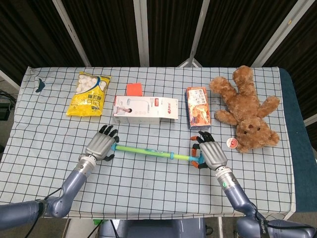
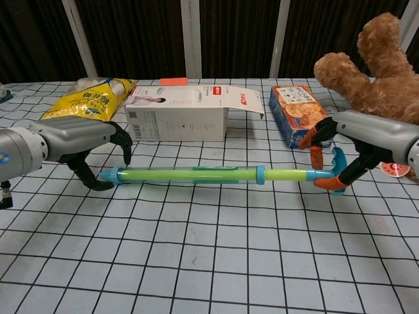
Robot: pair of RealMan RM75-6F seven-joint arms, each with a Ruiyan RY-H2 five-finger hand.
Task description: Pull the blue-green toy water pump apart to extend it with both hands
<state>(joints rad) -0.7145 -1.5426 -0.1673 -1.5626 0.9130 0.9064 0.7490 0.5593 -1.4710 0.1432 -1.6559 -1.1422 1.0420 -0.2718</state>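
Now the toy pump [image 1: 148, 150] lies with its right end held up off the checked surface [image 1: 148, 188], stretched left to right in front of the white box [image 1: 145, 109], its thin rod drawn partly out toward the right. The right hand [image 1: 210, 155] is at the pump's blue handle [image 2: 325, 171]; its fingers [image 2: 321, 133] curl around that handle and hold it. The left hand [image 1: 101, 147] sits at the pump's blue tip [image 2: 110, 174], fingers [image 2: 123, 142] spread and arched over it, one dark fingertip just below the tip, but not closed on it as far as the chest view shows. A yellow snack bag [image 1: 89, 93] lies at the far left, an orange snack box [image 1: 198, 107] stands to the right of the white box, and a brown teddy bear [image 1: 246, 108] sprawls on the far right. A small round red and white thing [image 1: 231, 143] lies between the bear and the right hand.
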